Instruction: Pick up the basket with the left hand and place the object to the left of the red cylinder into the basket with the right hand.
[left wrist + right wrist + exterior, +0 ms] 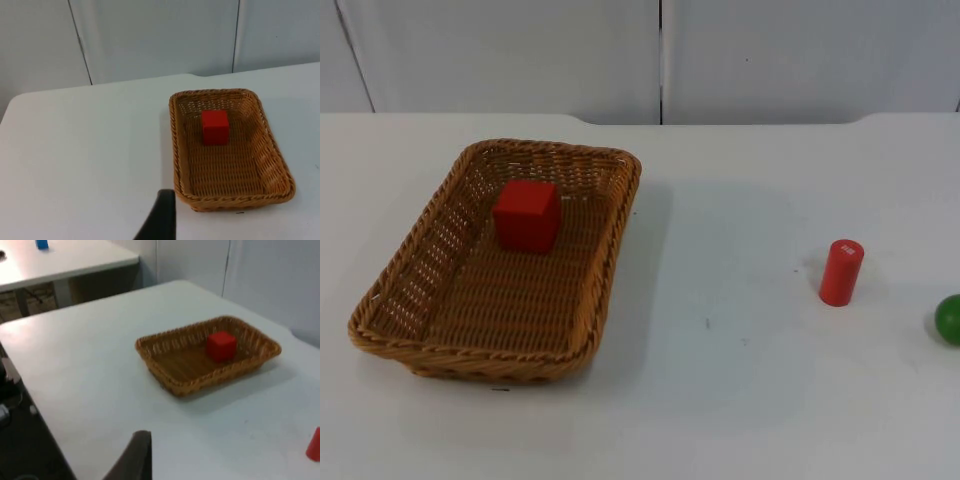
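You cannot tell the opening of either gripper: of the left gripper [159, 217] and the right gripper [134, 456] one fingertip is visible, apparently holding nothing. The red cube [526, 214] lies in the basket's [610, 260] far half, well left of the red cylinder [841, 272]; a green object [949, 320] is right of it.

Bright even light, soft shadows right of basket [490, 270]; right wrist pic blurry.

A smooth, matte black left gripper fingertip [161, 217], tapering to a blunt, slightly curved upper end, matches the similarly dark, rounded right gripper fingertip [134, 456], both without visible markings.
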Tool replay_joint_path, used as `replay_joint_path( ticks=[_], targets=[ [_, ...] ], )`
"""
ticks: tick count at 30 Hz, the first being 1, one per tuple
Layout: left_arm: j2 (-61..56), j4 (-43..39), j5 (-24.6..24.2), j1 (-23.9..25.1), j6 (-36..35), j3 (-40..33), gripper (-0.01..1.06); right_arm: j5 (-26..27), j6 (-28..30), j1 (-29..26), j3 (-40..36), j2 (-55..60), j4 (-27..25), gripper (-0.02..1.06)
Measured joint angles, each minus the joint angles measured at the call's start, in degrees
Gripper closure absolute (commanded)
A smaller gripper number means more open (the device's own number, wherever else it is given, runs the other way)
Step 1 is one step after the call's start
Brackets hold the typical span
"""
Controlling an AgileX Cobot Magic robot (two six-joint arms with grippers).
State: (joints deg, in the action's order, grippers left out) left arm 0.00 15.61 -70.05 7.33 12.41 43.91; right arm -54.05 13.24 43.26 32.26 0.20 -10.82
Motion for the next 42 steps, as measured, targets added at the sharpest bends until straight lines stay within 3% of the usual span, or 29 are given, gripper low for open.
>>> replay_joint_path(
  ticks=[8, 18, 29, 33, 34, 35, 42],
  targets=[
    [0.12, -1.84, 0.49, 0.00, -0.42, -2.08, 0.22, -5.52, -0.70, 0.00, 0.00, 0.00, 1.78, 0.10],
    [0.12, -10.05, 6.82, 0.00, -6.26, -14.90, 0.22, -6.75, -3.39, 0.00, -1.60, 0.00, 5.20, 0.10],
    [0.12, -10.47, 7.62, 0.00, -7.26, -15.32, 0.22, -7.98, -9.63, 0.00, -2.65, 0.00, 10.46, 0.10],
    [0.12, -10.47, 7.73, 0.00, -7.37, -15.32, 0.16, -7.98, -9.77, 0.00, -2.65, 0.00, 10.82, 0.10],
    [0.12, -10.47, 7.73, 0.00, -7.36, -15.32, 0.04, -7.98, -9.77, 0.00, -2.65, 0.00, 10.82, 0.10],
    [0.12, -10.47, 7.73, 0.00, -7.36, -15.32, 0.00, -7.98, -9.77, 0.00, -2.65, 0.00, 10.82, 0.10],
    [0.12, -10.47, 7.73, 0.00, -7.36, -15.32, 0.00, -7.98, -9.77, 0.00, -2.65, 0.00, 10.46, 0.10]
  ],
)
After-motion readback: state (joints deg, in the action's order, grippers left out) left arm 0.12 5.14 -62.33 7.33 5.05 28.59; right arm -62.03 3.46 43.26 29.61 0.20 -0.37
